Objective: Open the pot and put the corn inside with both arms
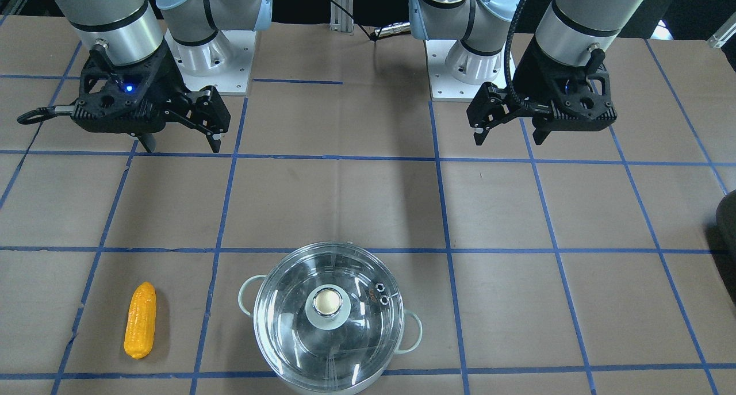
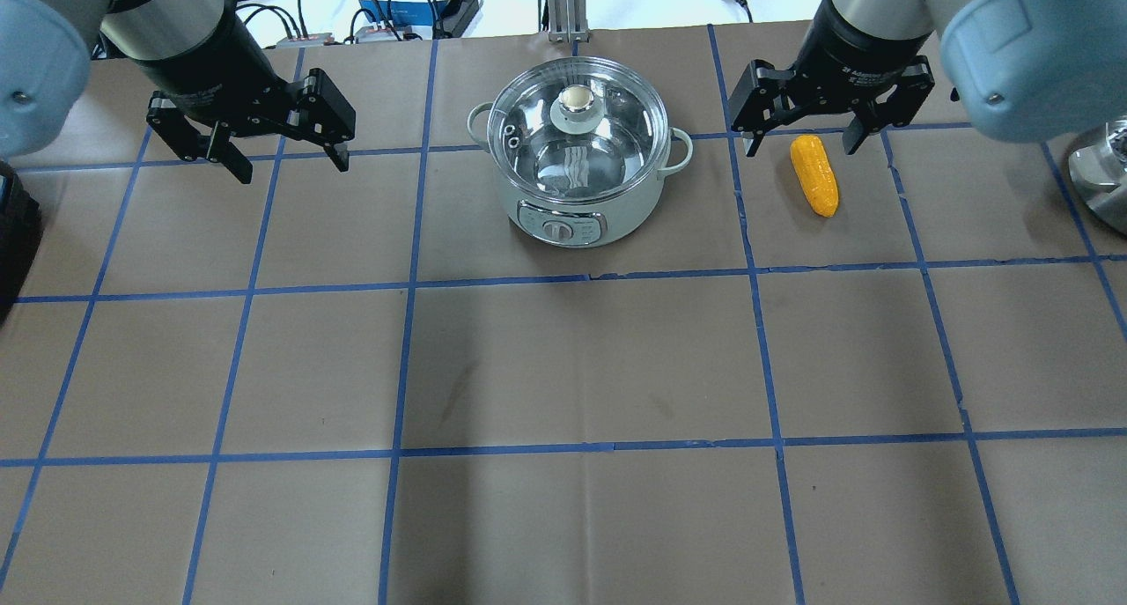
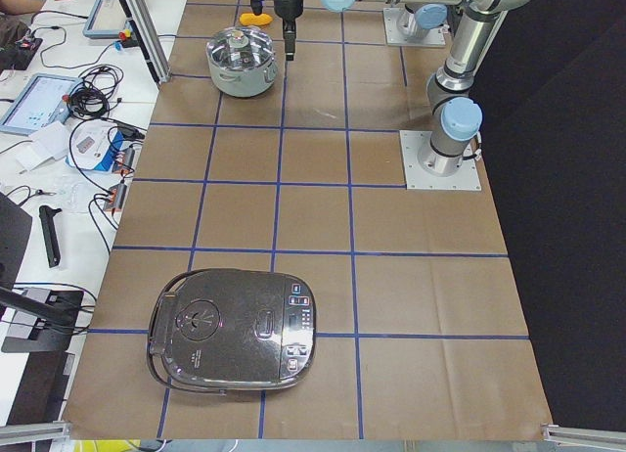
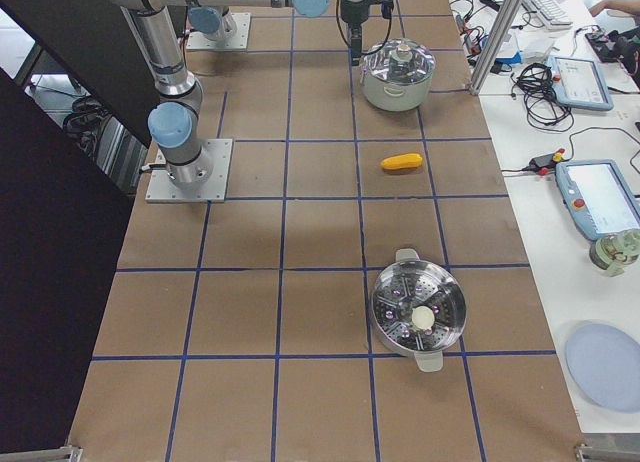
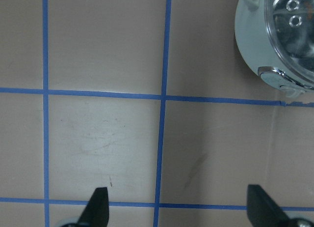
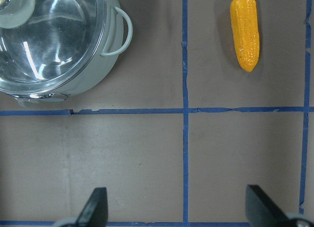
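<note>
The pot (image 2: 616,209) stands at the far middle of the table with its clear glass lid (image 2: 577,129) on it, knob on top. It also shows in the front view (image 1: 328,388). The corn (image 2: 814,175) lies on the table to the pot's right, also in the front view (image 1: 140,320) and the right wrist view (image 6: 245,33). My right gripper (image 2: 801,147) is open and empty, hovering well short of the corn. My left gripper (image 2: 286,169) is open and empty, well to the left of the pot. The left wrist view shows the pot's wall (image 5: 248,45) at its top right.
A black rice cooker (image 3: 230,330) sits at the table's left end. A steel steamer pot (image 4: 418,312) sits at the right end, near a blue plate (image 4: 605,367) on the side bench. Blue tape lines grid the brown table.
</note>
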`<action>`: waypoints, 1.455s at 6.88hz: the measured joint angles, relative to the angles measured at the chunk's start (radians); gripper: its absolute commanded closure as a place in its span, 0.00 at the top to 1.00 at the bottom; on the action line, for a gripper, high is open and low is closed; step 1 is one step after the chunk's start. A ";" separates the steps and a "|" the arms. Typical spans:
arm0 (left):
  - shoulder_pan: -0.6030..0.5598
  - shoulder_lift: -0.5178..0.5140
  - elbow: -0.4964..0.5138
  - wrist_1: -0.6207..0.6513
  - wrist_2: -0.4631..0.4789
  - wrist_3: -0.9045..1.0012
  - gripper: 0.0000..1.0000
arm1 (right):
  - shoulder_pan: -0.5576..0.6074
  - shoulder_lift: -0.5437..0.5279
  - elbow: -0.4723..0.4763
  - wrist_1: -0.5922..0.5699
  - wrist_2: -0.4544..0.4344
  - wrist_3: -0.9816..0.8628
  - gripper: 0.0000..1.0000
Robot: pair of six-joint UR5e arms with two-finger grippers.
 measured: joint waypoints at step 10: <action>-0.278 -0.454 0.451 0.119 -0.001 -0.228 1.00 | -0.004 0.000 0.000 0.000 -0.002 -0.002 1.00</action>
